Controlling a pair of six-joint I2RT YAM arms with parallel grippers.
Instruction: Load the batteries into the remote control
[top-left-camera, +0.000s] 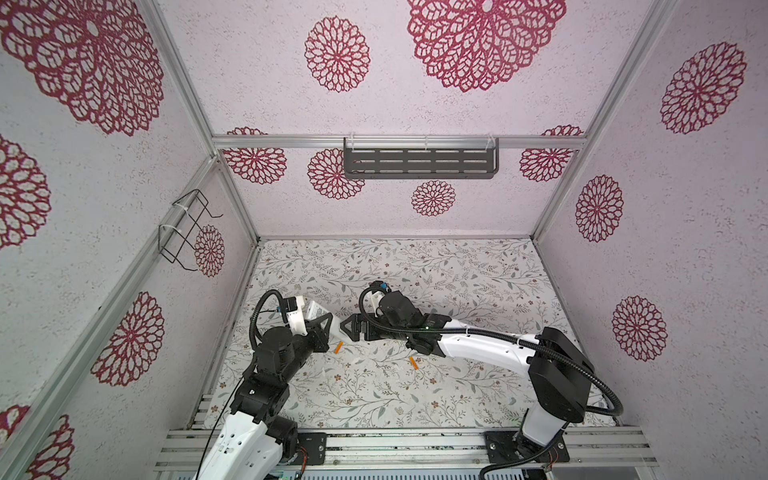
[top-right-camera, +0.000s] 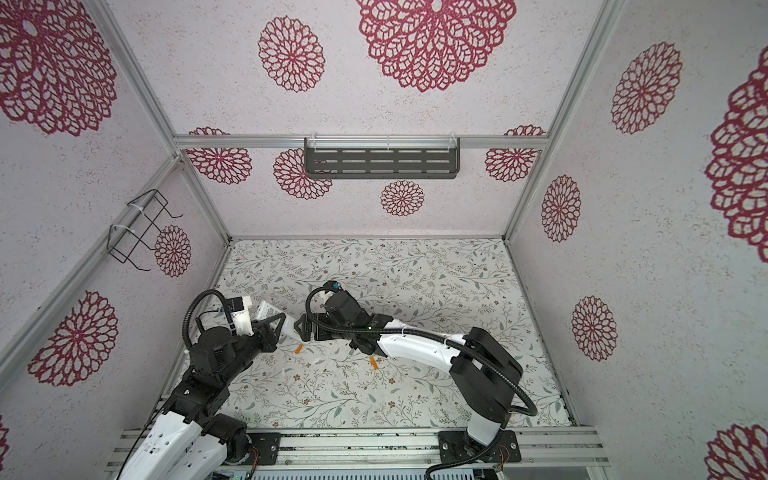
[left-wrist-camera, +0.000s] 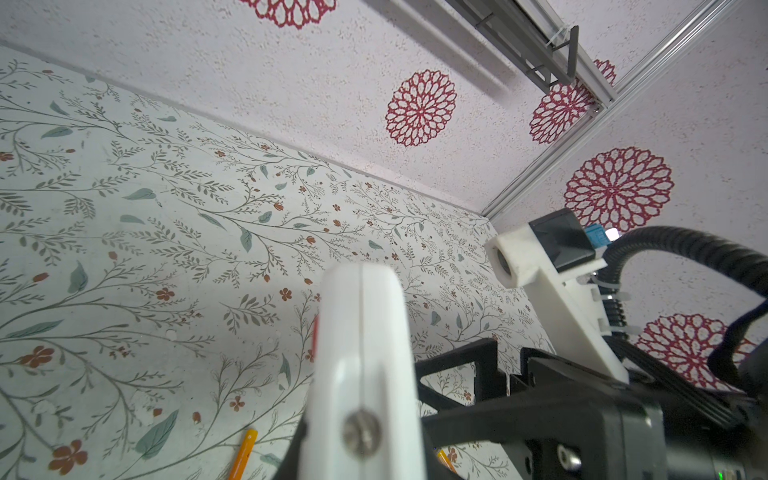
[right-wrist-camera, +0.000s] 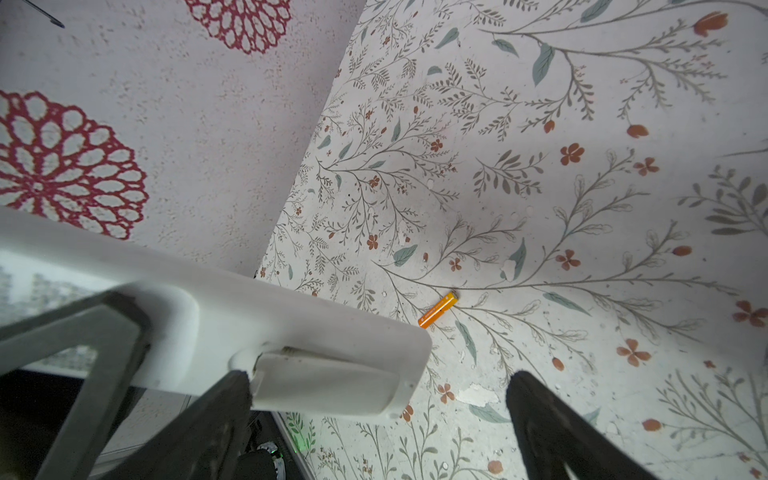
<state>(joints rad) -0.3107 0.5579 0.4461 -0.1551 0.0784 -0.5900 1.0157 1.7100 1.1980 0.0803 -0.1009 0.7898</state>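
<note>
- Left gripper (top-left-camera: 327, 323), clamped on the remote control (top-left-camera: 315, 310), holds it raised at centre-left, probably to steady it.
- Right gripper (top-left-camera: 348, 328), jaws wide apart, meets its free end, probably for the cover.
- Left battery (top-left-camera: 338, 348) and right battery (top-left-camera: 413, 363) lie loose on the table (top-left-camera: 415, 270) just below.

top views overhead; wrist cams close on remote control (right-wrist-camera: 291, 324)

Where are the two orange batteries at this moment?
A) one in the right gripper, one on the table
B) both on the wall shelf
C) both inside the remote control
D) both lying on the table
D. In a top view, one battery and the other battery lie on the floral table, apart from the remote control held by the left gripper.
</note>
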